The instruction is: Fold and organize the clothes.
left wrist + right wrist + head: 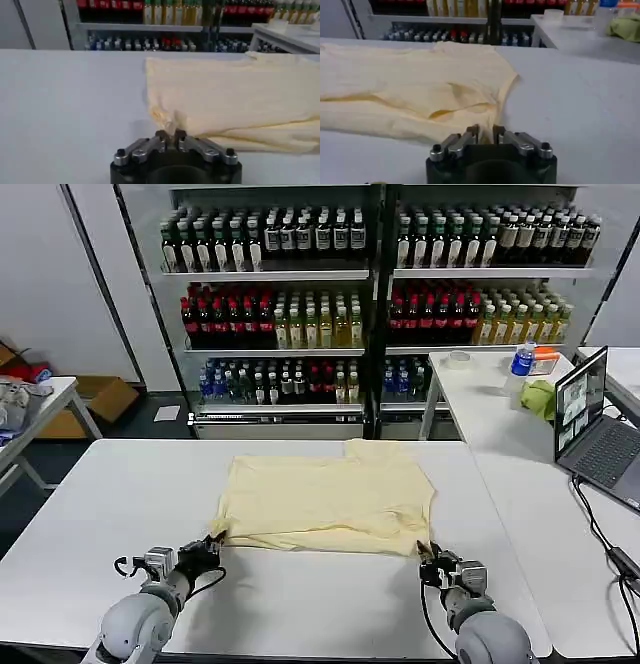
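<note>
The clothes are one pale yellow T-shirt (330,499) lying partly folded on the white table (120,494), its near edge toward me. My left gripper (212,544) is shut on the shirt's near left corner; in the left wrist view the fabric (225,95) bunches between the left gripper's (170,134) fingertips. My right gripper (430,562) is shut on the near right corner; in the right wrist view the shirt (410,90) runs into the narrow gap of the right gripper (485,131).
Shelves of drink bottles (300,324) stand behind the table. A second table on the right holds an open laptop (590,419), a bright yellow-green cloth (540,397) and a water bottle (521,364). A cable (600,534) trails along it.
</note>
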Action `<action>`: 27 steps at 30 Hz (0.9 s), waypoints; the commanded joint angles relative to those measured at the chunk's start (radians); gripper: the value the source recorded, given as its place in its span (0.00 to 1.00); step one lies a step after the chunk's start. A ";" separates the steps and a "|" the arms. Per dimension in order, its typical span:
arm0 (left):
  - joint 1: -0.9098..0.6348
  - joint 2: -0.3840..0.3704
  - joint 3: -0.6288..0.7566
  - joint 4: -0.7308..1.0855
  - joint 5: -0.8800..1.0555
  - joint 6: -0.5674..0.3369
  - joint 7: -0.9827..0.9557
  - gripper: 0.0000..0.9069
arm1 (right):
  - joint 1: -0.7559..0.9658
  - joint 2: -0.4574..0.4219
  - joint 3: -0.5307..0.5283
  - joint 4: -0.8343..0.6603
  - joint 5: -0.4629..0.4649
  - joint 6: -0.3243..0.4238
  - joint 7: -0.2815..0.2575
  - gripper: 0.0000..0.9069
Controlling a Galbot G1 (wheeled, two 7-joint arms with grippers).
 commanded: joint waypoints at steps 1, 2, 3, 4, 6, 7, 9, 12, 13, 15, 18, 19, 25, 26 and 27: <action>0.029 0.004 -0.009 -0.031 0.000 0.005 0.001 0.01 | -0.047 -0.014 0.017 0.041 -0.001 -0.001 -0.003 0.00; 0.040 0.007 -0.013 -0.038 -0.001 0.006 0.001 0.01 | -0.054 -0.017 0.019 0.047 -0.001 -0.001 -0.004 0.00; 0.062 0.012 -0.024 -0.059 -0.004 0.007 0.001 0.01 | -0.065 -0.021 0.023 0.055 -0.001 -0.001 -0.005 0.00; 0.078 0.014 -0.030 -0.074 -0.006 0.007 0.001 0.01 | -0.081 -0.026 0.028 0.067 -0.003 -0.001 -0.006 0.00; 0.111 0.020 -0.039 -0.105 -0.006 0.007 0.001 0.01 | -0.109 -0.032 0.034 0.091 -0.012 -0.001 -0.009 0.00; 0.129 0.020 -0.044 -0.123 -0.006 0.006 0.000 0.01 | -0.130 -0.036 0.040 0.109 -0.018 -0.001 -0.011 0.00; 0.154 0.019 -0.056 -0.151 -0.006 0.007 0.000 0.01 | -0.152 -0.040 0.047 0.131 -0.027 -0.001 -0.014 0.00; 0.197 0.015 -0.069 -0.205 -0.005 0.010 -0.002 0.01 | -0.215 -0.051 0.073 0.173 -0.045 -0.001 -0.022 0.00; 0.214 0.014 -0.072 -0.227 -0.001 0.011 -0.002 0.01 | -0.239 -0.056 0.086 0.190 -0.048 -0.001 -0.024 0.00; 0.240 0.012 -0.078 -0.257 0.006 0.011 -0.001 0.01 | -0.275 -0.062 0.096 0.207 -0.056 0.000 -0.028 0.00; 0.288 0.009 -0.091 -0.288 0.010 0.011 -0.001 0.01 | -0.336 -0.067 0.113 0.245 -0.080 0.006 -0.035 0.00; 0.308 0.008 -0.099 -0.300 0.012 0.011 0.000 0.01 | -0.365 -0.066 0.118 0.261 -0.091 0.008 -0.038 0.00; 0.400 0.010 -0.124 -0.369 0.039 0.010 0.006 0.01 | -0.480 -0.073 0.132 0.317 -0.149 0.019 -0.048 0.00; 0.411 0.011 -0.129 -0.381 0.040 0.010 0.007 0.01 | -0.497 -0.074 0.135 0.325 -0.157 0.019 -0.050 0.00; 0.421 0.012 -0.132 -0.387 0.042 0.010 0.007 0.01 | -0.506 -0.076 0.136 0.332 -0.161 0.019 -0.050 0.00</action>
